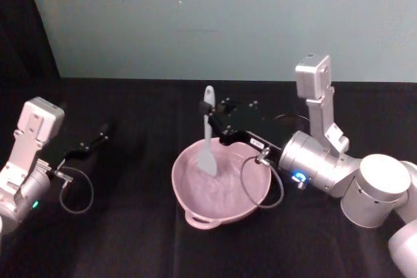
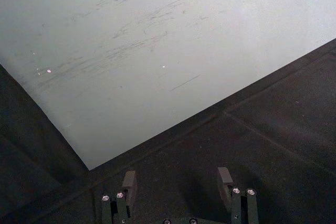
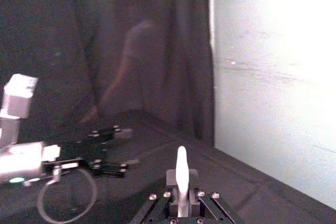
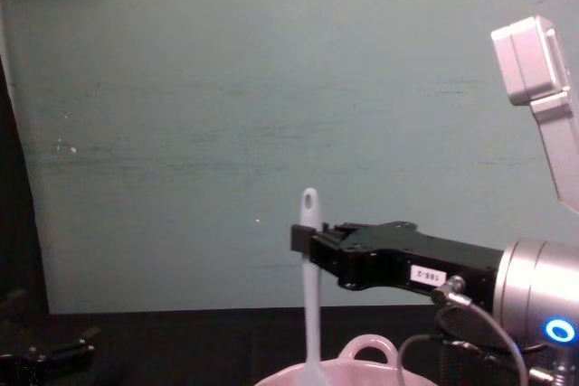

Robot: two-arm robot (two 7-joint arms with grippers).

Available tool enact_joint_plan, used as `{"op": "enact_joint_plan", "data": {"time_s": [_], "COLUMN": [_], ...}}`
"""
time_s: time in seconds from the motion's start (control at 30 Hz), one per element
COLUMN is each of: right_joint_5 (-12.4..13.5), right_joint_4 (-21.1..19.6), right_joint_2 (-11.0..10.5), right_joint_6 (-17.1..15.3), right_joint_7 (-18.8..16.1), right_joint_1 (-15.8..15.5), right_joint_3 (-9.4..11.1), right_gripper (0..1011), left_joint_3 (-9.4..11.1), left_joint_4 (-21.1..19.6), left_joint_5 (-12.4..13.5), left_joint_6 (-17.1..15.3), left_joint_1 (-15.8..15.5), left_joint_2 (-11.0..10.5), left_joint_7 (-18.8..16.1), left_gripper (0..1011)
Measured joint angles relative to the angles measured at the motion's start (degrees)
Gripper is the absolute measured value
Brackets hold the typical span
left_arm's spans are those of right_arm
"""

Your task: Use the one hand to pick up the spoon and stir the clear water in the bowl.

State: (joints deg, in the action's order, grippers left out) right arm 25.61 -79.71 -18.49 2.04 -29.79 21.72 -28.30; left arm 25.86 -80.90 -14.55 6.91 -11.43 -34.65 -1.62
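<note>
The right gripper (image 1: 210, 122) reaches in from the right, its jaws clamped on the spoon (image 1: 208, 141) high on the handle, just under the oval hole. The spoon hangs nearly upright with its flat head down inside the bowl (image 1: 182, 190), toward the far-left part of the basin. The bowl sits mid-table (image 1: 130, 239), with its loop handle on the near rim. The left gripper (image 1: 98, 141) is parked well to the left, jaws apart and empty.

The step in hand looks to be the stirring itself. Whether the head touches the bottom cannot be told.

With the grip so high, the spoon is a long lever, and water drag on the broad head could twist it between the jaws. Slow, small circles should therefore serve better than quick sweeps.

Nothing steadies the bowl, so a knock from the head against the wall would likely push it across the cloth. The safer path stays around the middle of the basin, away from the sides.

The motion is best made by moving the whole wrist level over the bowl, not by tilting it, so the handle stays upright and the head stays under the surface.

One thing to watch is the gripper's cable (image 1: 244, 180) — its loop hangs over the bowl's right rim, so any lowering of the wrist might dip it in or catch the edge.
</note>
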Motion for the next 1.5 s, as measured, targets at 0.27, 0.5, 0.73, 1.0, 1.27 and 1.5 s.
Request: {"op": "enact_joint_plan", "data": {"time_s": [0.27,0.5,0.73,1.0,1.27,1.5], "right_joint_5": [-0.1,-0.3,-1.7,-2.2,-1.9,-0.4], "right_joint_4": [0.5,-1.4,-5.4,-9.7,-10.0,-7.0], "right_joint_2": [-1.2,-2.9,-5.0,-5.9,-4.5,-2.5], "right_joint_6": [0.4,-0.1,-1.0,-1.7,-1.7,-1.5], "right_joint_7": [2.1,2.4,2.4,1.0,-0.5,-1.1], "right_joint_1": [-0.2,-1.6,-3.9,-6.1,-5.7,-3.7], "right_joint_3": [2.8,4.1,3.9,2.1,-0.1,-0.8], "right_gripper": [113,114,114,113,113,114], "left_joint_3": [0.0,0.0,0.0,0.0,0.0,0.0], "left_joint_4": [0.0,0.0,0.0,0.0,0.0,0.0], "left_joint_5": [0.0,0.0,0.0,0.0,0.0,0.0], "left_joint_6": [0.0,0.0,0.0,0.0,0.0,0.0], "left_joint_1": [0.0,0.0,0.0,0.0,0.0,0.0], "left_joint_2": [0.0,0.0,0.0,0.0,0.0,0.0], "left_joint_7": [0.0,0.0,0.0,0.0,0.0,0.0], "left_gripper": [1005,1005,1005,1005,1005,1005]}}
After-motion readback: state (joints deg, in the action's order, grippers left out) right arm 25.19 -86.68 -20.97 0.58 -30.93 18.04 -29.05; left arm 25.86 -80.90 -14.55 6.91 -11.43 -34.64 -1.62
